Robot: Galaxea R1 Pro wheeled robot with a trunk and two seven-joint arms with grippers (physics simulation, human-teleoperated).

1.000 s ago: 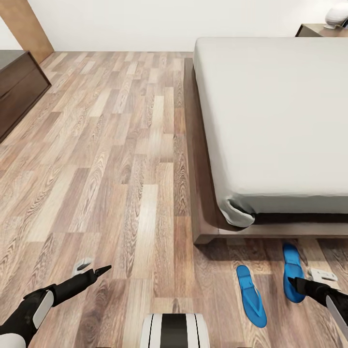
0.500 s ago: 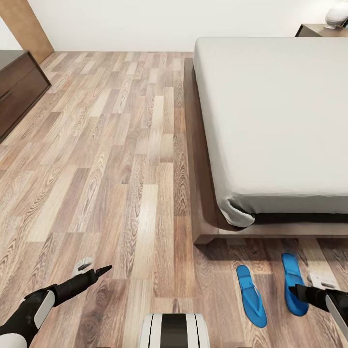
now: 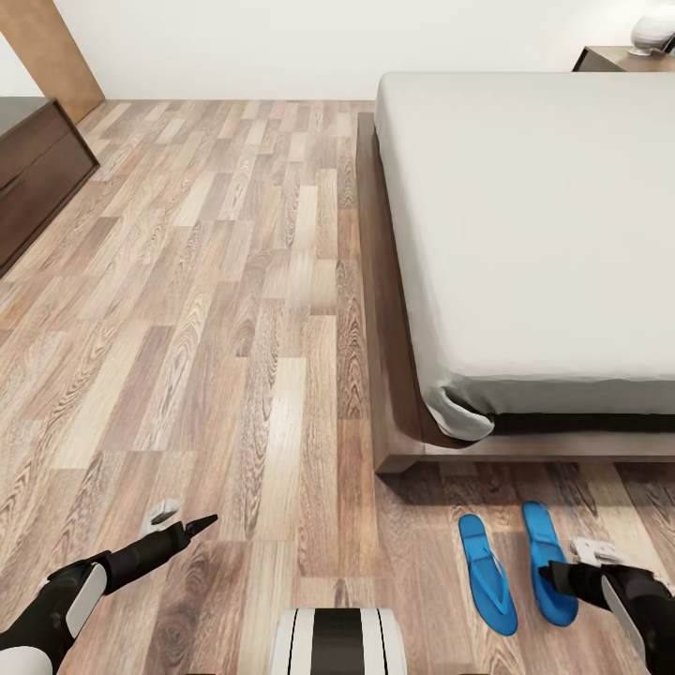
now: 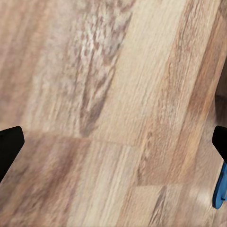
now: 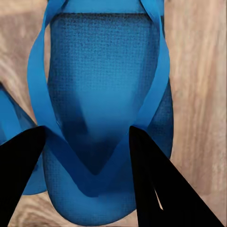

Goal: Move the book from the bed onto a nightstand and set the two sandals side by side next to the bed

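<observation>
Right hand (image 3: 561, 578) clamped on one blue sandal (image 3: 547, 565), just beside its mate (image 3: 487, 573) on the floor (image 3: 234, 309); left hand (image 3: 187, 527) spread open, well apart.

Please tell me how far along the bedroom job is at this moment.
Looks done: the left bright-blue flip-flop lies on the plank floor by the grey-mattressed, dark-framed bed. In hand: the right gripper clasps the right bright-blue flip-flop, roughly parallel beside it. Left: releasing it; the book's whereabouts cannot be judged here.
</observation>
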